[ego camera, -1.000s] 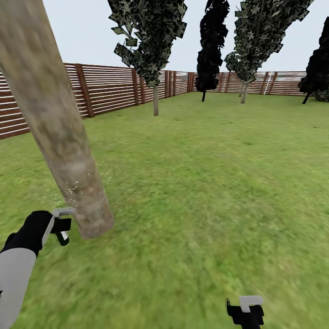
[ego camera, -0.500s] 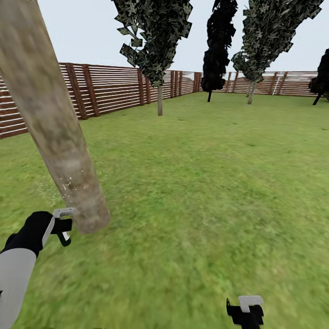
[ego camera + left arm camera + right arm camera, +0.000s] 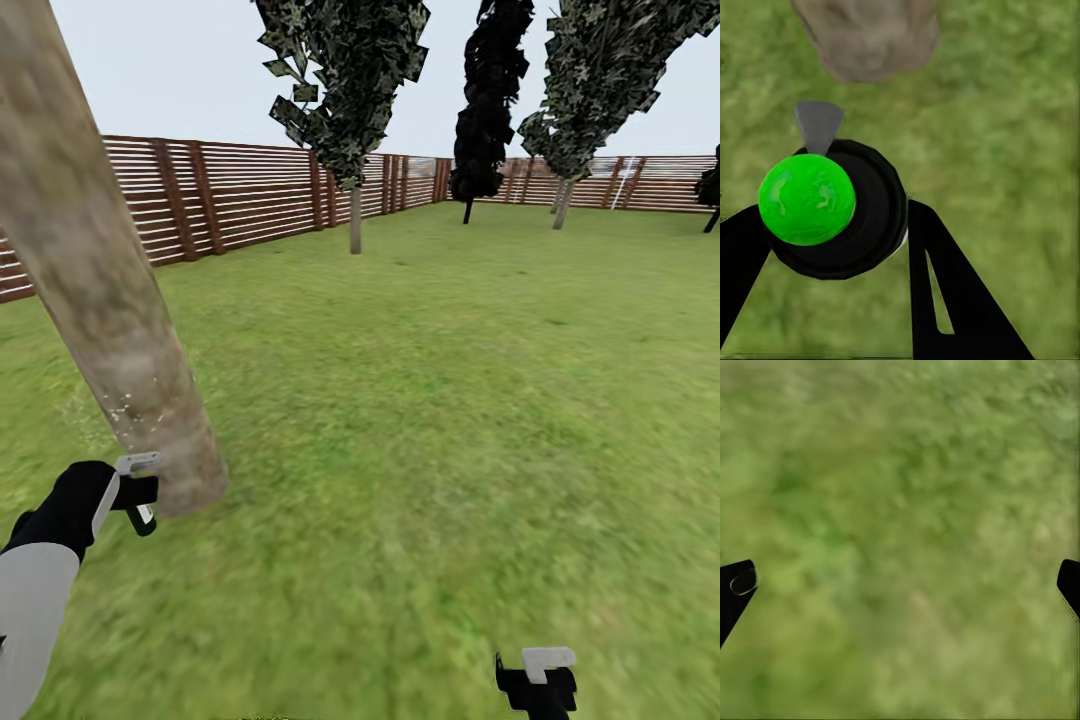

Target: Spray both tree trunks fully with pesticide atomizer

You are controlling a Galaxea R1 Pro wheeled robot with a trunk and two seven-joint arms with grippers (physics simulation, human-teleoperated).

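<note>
The pesticide atomizer (image 3: 840,206) sits between the two black fingers of the left gripper (image 3: 832,247), which squeeze it from both sides. In the left wrist view it looks round and black, with a shiny bright green ball on top and a small grey spout that points at the tree trunk (image 3: 866,34). In the head view the left gripper (image 3: 135,495) is at about 8 o'clock, at the end of a black wrist and a smooth white arm, and the bottle itself is too small to make out there.

The tree trunk (image 3: 100,290) stands just beside that gripper. It is a thick, round, smooth post, blotchy grey and tan, and it leans across the head view from 11 o'clock down to its foot at about 8 o'clock. Tiny white specks of pesticide (image 3: 130,405) dot the lower bark.

The right gripper (image 3: 537,680) hangs low at about 5 o'clock. In the right wrist view its two black fingertips (image 3: 736,589) sit far apart at the edges, with nothing between them, over fuzzy grass.

Soft green lawn (image 3: 450,400) spreads all around. At 12 o'clock a thin tree (image 3: 350,120) with patchy leaves stands, a dark narrow cypress (image 3: 490,110) and another leafy tree (image 3: 600,90) stand at about 1 o'clock. A brown fence (image 3: 240,190) of flat wooden slats runs behind them.
</note>
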